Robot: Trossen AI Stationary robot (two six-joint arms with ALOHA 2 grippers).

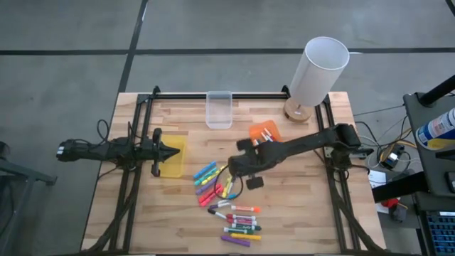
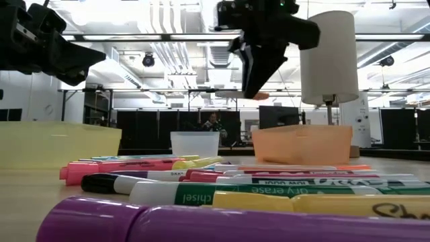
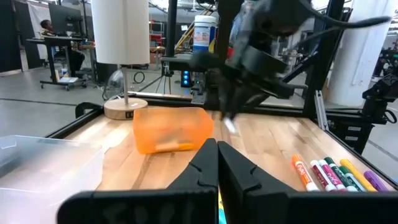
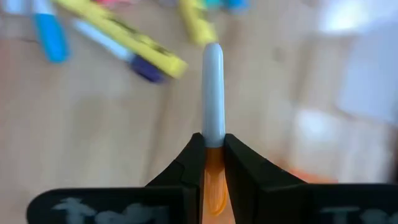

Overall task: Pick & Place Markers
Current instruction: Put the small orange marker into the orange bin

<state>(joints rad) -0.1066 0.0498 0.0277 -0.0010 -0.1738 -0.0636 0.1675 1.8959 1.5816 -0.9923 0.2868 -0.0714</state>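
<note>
My right gripper [image 1: 229,175] hangs above the table's middle, over the heap of markers [image 1: 226,203], shut on a slim marker [image 4: 213,87] with a white barrel and an orange end. In the low view the right gripper [image 2: 256,89] is well above the table top. Colourful highlighters [image 1: 208,179] and white-barrelled markers [image 1: 240,220] lie flat on the wood. My left gripper [image 1: 173,151] waits shut at the table's left, level, above the yellow bin [image 1: 173,165]. My right gripper pinches the marker's orange end [image 4: 213,171] between its two fingers. The marker lies across the fingers, about level, and its white barrel [image 4: 213,74] sticks out to one side. The fingers slant steeply down from above. The marker is lifted clear of the table.
An orange bin [image 1: 264,133] stands just beyond the right gripper, a clear bin [image 1: 219,110] at the far middle. A white lamp [image 1: 318,71] stands at the far right corner. Black frame rails [image 1: 131,185] run along the table's sides.
</note>
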